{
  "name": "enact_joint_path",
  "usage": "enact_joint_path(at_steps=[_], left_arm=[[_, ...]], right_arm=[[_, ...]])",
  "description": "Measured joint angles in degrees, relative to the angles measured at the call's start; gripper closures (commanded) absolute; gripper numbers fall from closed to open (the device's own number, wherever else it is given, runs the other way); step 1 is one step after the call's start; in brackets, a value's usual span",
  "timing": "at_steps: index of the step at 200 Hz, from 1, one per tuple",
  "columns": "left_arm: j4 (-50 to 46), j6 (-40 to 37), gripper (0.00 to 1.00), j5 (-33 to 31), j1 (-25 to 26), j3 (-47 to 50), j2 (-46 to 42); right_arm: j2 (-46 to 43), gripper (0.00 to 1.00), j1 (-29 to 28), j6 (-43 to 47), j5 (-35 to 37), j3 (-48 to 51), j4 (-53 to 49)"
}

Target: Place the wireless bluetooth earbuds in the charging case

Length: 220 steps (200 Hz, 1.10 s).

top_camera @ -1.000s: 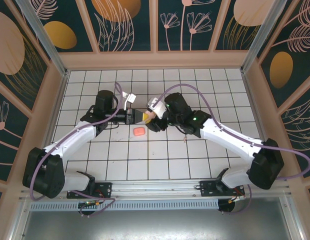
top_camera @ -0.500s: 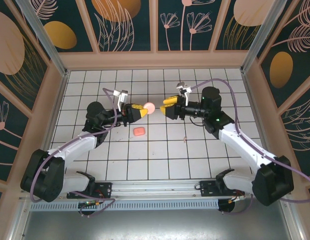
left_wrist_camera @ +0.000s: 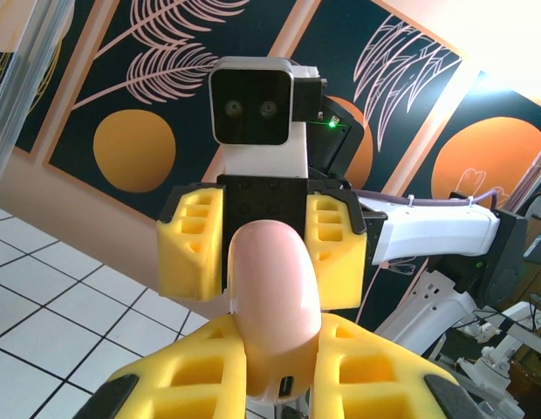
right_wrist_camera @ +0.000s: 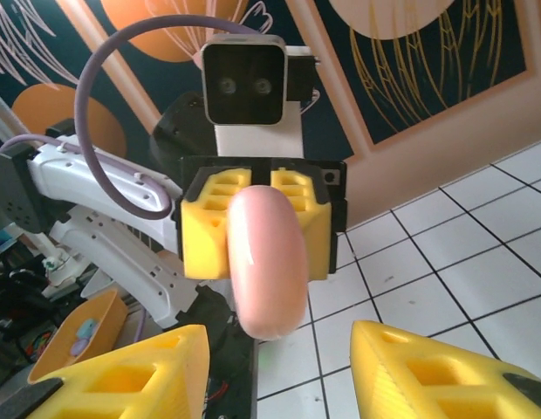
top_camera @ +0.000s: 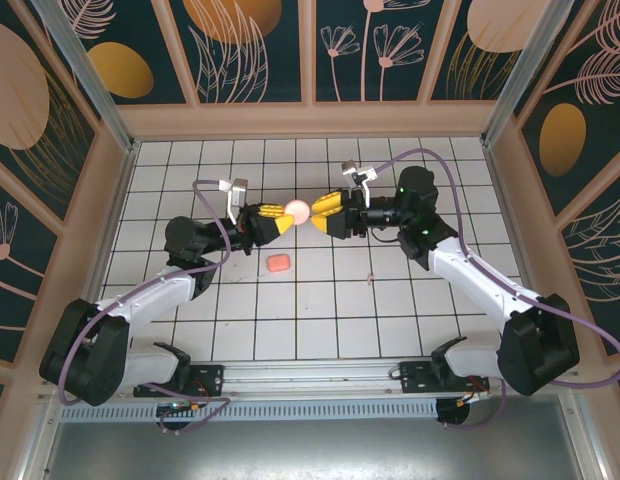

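**Case held up, second grip not on yet**

My left gripper (top_camera: 283, 216) is clenched on the charging case (top_camera: 298, 211), a pale pink rounded disc. It holds the case clear of the white tiled table (top_camera: 320, 320), over the far middle rows. In the left wrist view the case stands edge-on between my yellow pads (left_wrist_camera: 192, 384), with a small dark slot at its lower end (charge port, I'd guess). The lid looks shut and I see no gap.

Just right of the case, my right gripper (top_camera: 323, 207) faces the left one nose to nose with its jaws parted. In the right wrist view its fingers (right_wrist_camera: 122, 371) stand well apart, one on each side of the case, and touch nothing.

Down on the tiles a salmon block (top_camera: 278, 262) lies on the near side of the case, with neither gripper on it. Further right there is a tiny speck (top_camera: 369, 280), possibly one of the wireless bluetooth earbuds, but it is too small to tell.

Step, as I judge it: getting a second grip on the case so the lid can be opened. Nothing has been inserted yet.

Next, my right pads need to meet the free half of the case squarely and evenly. The shell is smooth and round, so it will likely slip, and a lopsided squeeze could pop it out of the left pinch.
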State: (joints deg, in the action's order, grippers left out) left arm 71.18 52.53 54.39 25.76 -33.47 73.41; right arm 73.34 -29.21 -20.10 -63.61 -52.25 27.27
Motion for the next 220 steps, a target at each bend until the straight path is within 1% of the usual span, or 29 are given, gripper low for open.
enact_joint_path(at_steps=[61,110,158,168,187,190,193,206,211,214,217,220], left_arm=[[1.5,0.5,0.90,-1.2,0.4,0.2,-0.3],[1.9,0.7,0.90,-1.3,1.0,0.2,-0.5],[2.1,0.7,0.89,-1.3,1.3,0.2,-1.1],[2.2,0.7,0.84,-1.3,1.3,0.2,-1.2],[0.5,-0.3,0.68,-1.4,1.3,0.2,-1.8],[-0.2,-1.4,0.66,-1.5,1.3,0.2,-2.1],[-1.1,-1.3,0.63,-1.6,1.3,0.2,-2.3],[-7.2,-5.7,0.52,-1.9,1.3,-0.2,-4.1],[-10.9,-8.9,0.50,-1.9,1.3,-0.7,-5.0],[-12.6,-9.3,0.49,-1.9,1.3,-1.0,-5.4],[-15.6,-12.4,0.48,-2.1,1.3,-1.6,-6.1],[-18.2,-13.5,0.47,-2.1,1.3,-2.2,-6.5]], right_arm=[[0.3,0.61,-0.9,0.0,-1.5,-2.1,0.8],[2.7,0.66,-2.1,0.6,-2.1,-4.7,0.8],[3.7,0.81,-2.7,1.7,-2.5,-6.1,0.6],[3.7,0.83,-2.7,2.1,-2.5,-6.4,-0.2],[3.7,0.84,-2.7,4.9,-2.5,-7.3,-3.4],[3.7,0.84,-2.7,5.9,-2.4,-7.6,-4.7],[3.7,0.84,-2.7,6.4,-2.4,-7.8,-5.6],[3.7,0.84,-2.7,11.0,-1.6,-9.4,-12.0],[3.6,0.84,-2.7,13.1,-0.8,-10.2,-15.0],[3.6,0.84,-2.7,14.0,-0.5,-10.6,-16.6],[3.6,0.84,-2.7,15.5,0.0,-11.1,-18.3],[3.6,0.84,-2.7,16.4,0.5,-11.6,-20.1]])
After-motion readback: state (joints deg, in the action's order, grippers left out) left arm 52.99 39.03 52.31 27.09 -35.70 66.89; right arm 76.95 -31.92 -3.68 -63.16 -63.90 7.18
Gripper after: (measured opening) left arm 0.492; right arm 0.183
